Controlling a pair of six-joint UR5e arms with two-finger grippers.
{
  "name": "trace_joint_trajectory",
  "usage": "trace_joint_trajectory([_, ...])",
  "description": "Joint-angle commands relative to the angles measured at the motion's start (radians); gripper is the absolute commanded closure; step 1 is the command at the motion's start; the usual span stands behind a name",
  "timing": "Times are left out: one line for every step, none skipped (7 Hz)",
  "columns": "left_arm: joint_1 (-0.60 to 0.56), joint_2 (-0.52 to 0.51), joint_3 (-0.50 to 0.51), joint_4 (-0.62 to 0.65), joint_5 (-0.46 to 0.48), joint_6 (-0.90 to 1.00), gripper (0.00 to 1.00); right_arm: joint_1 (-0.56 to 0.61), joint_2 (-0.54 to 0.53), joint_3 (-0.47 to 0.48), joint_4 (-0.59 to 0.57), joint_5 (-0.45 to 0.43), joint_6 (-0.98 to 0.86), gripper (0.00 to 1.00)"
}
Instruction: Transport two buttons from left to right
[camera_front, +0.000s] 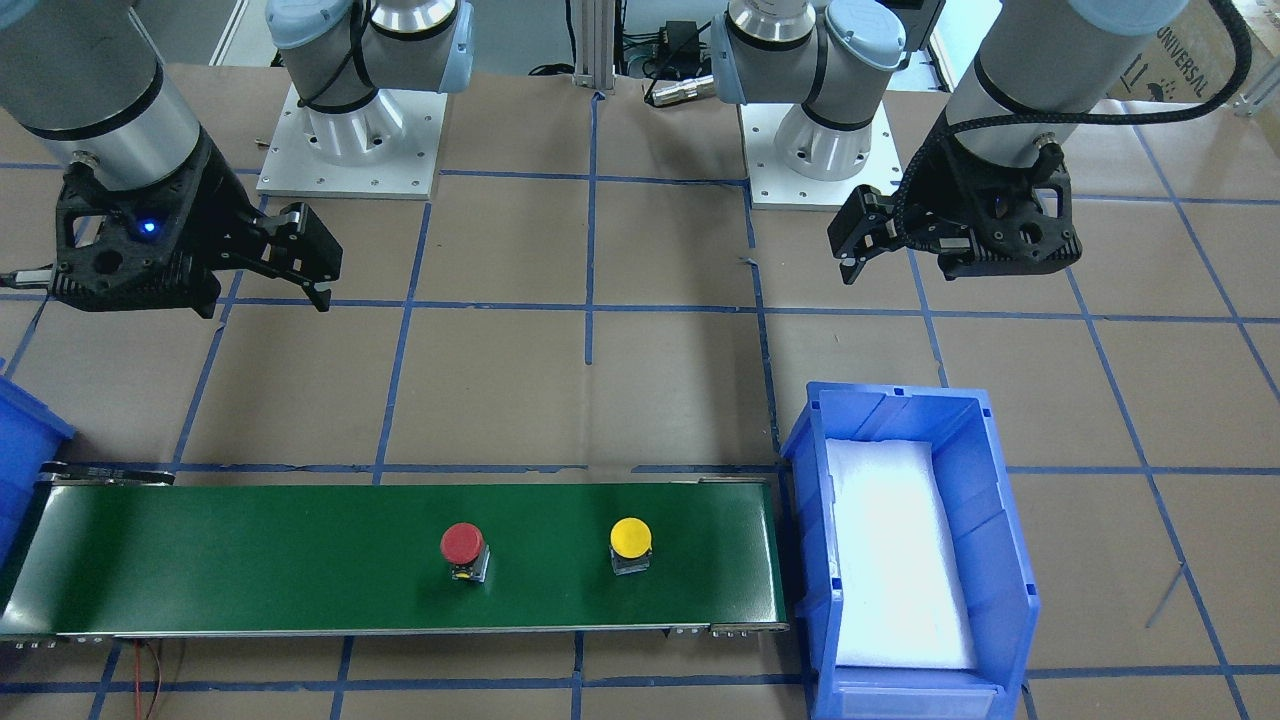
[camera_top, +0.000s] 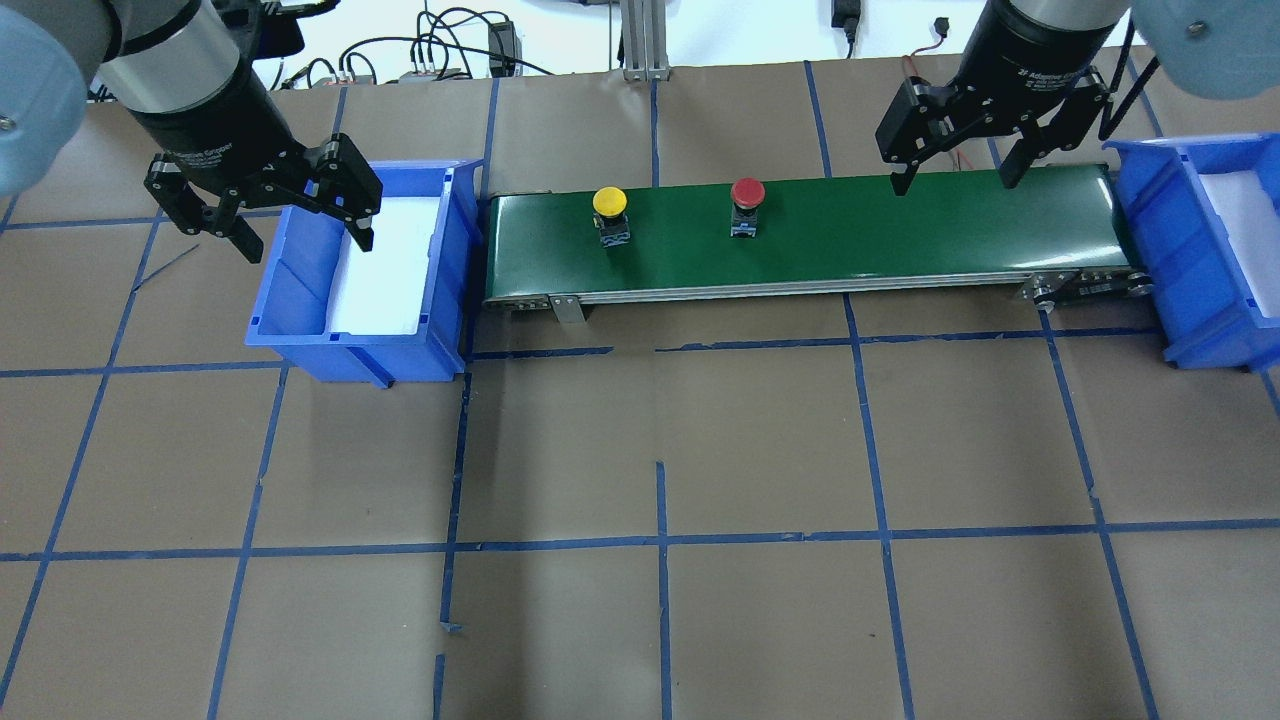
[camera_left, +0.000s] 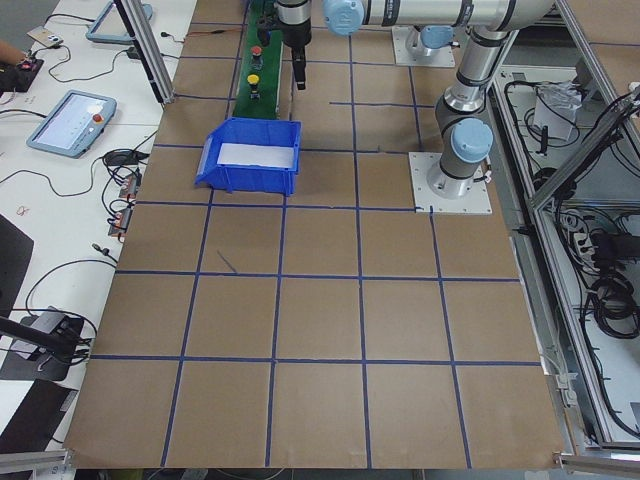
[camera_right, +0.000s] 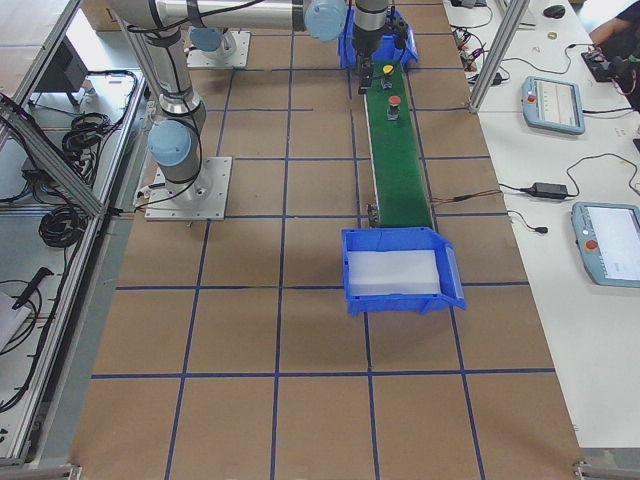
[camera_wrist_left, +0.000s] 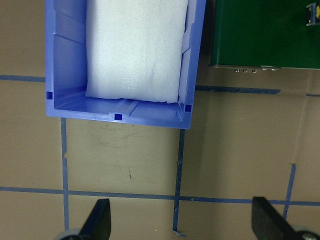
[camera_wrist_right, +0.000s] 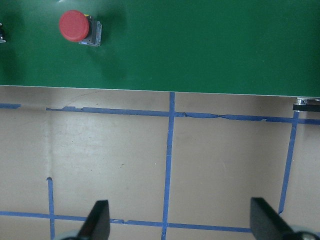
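Note:
Two buttons stand upright on the green conveyor belt (camera_top: 900, 235): the yellow button (camera_top: 609, 203) near its left end and the red button (camera_top: 747, 192) toward the middle. They also show from the front as yellow button (camera_front: 630, 538) and red button (camera_front: 462, 543). My left gripper (camera_top: 305, 245) hangs open and empty above the table beside the left blue bin (camera_top: 300, 345), away from both buttons. My right gripper (camera_top: 955, 183) hangs open and empty over the table beside the belt's right part. Its wrist view shows the red button (camera_wrist_right: 75, 26) at the upper left, far from the fingers (camera_wrist_right: 97, 220).
The left bin's rim (camera_wrist_left: 120, 116) frames a white foam liner (camera_wrist_left: 135, 50). A second blue bin (camera_top: 1200, 260) with foam sits at the belt's right end. Brown paper with blue tape lines covers the table. Both arm bases (camera_front: 350, 140) stand behind the belt.

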Motion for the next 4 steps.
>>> trace_joint_trajectory([0.0, 0.001, -0.001, 0.003, 0.0, -0.001, 0.0, 0.001, -0.001, 0.002, -0.007, -0.001, -0.009, 0.0])
trace_joint_trajectory([0.003, 0.001, 0.003, 0.006, -0.014, 0.001, 0.0, 0.004, -0.001, 0.002, -0.004, -0.001, -0.01, 0.0])
trace_joint_trajectory([0.005, 0.0, 0.004, 0.015, -0.014, 0.001, 0.0, 0.003, 0.001, 0.002, -0.004, -0.001, -0.018, 0.0])
trace_joint_trajectory([0.006, 0.001, 0.006, 0.016, -0.005, 0.001, 0.0, 0.003, -0.001, 0.002, -0.001, 0.001, -0.018, 0.0])
